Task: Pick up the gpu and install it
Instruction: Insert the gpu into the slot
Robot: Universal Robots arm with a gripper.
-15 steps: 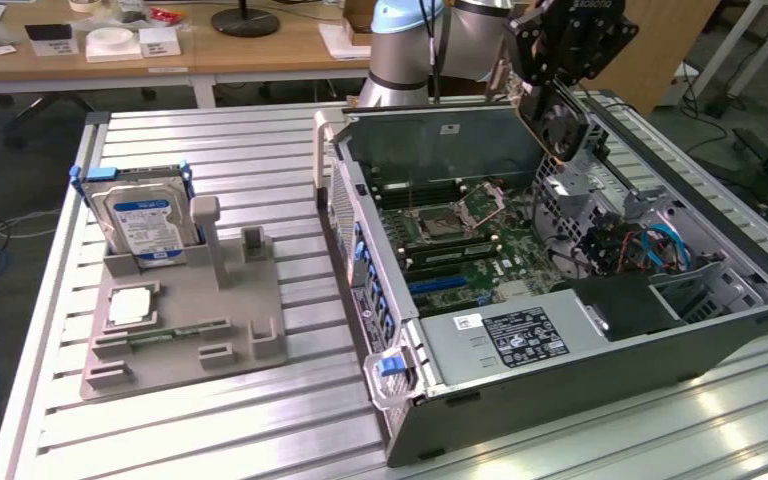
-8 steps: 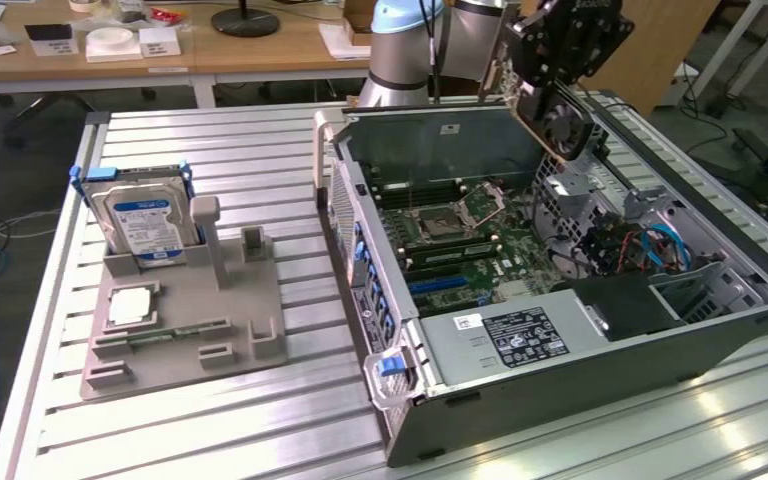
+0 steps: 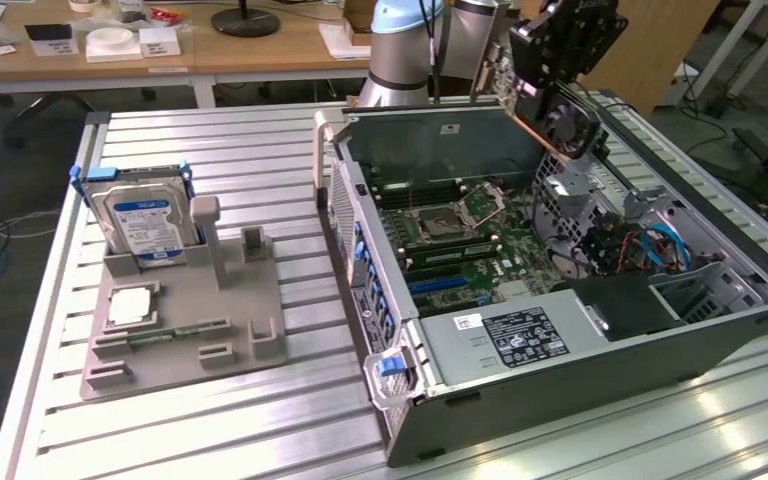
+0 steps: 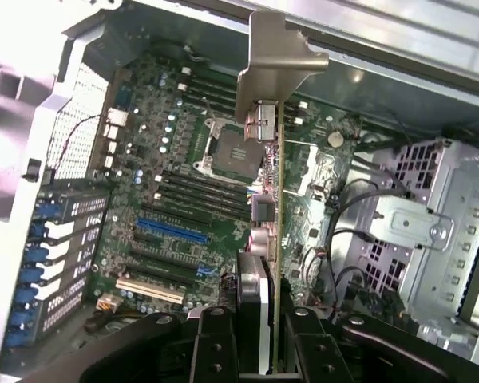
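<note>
PC case [image 3: 584, 385] lies open on its side, motherboard [image 4: 144, 159] facing up. The gpu [image 4: 275, 191] is off the table, hanging over the case's far end in the exterior view, not seated. The gripper [image 4: 259, 339] is clamped narrow on one end of the card, a finger on each face. Card's long axis runs straight out from the fingers, w/ the silver bracket [image 4: 275, 56] at the far end, pointing toward the board. Blue slot [image 4: 172, 231] sits off to one side of the card, toward the blue-tabbed rear covers, and looks approx. crosswise to the card's axis.

Writing: PSU label [image 3: 524, 335] has black and white print, too small to read. Hard drive [image 3: 144, 225] in the grey holder has a blue-white label, also unreadable.
</note>
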